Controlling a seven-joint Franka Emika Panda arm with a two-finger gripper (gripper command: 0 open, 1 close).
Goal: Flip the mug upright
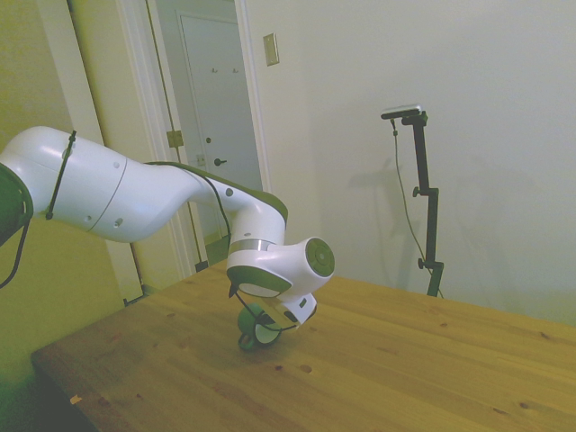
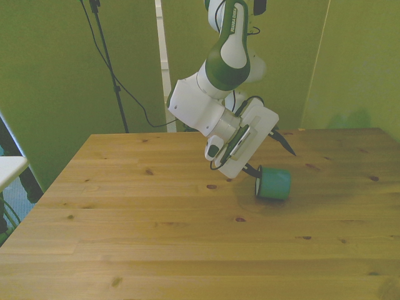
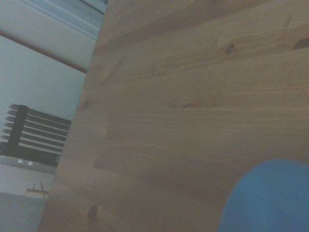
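The teal-green mug (image 2: 275, 184) lies on its side on the wooden table (image 2: 156, 237), its mouth turned toward the front view's left. In the side view the mug (image 1: 256, 333) shows under the tilted hand, with its white inside visible. My gripper (image 2: 273, 161) is low over the table, just behind and above the mug, and it is open with its dark fingers spread wide. One fingertip (image 2: 253, 171) is right at the mug's rim; whether it touches is unclear. The other fingertip (image 2: 290, 150) points away, clear of the mug. A blurred blue-green mug (image 3: 270, 198) fills a corner of the wrist view.
The table's side edge (image 3: 77, 135) runs close by in the wrist view, with floor and a dark slatted object (image 3: 34, 137) beyond. A white surface (image 2: 9, 167) stands at the front view's left, off the table.
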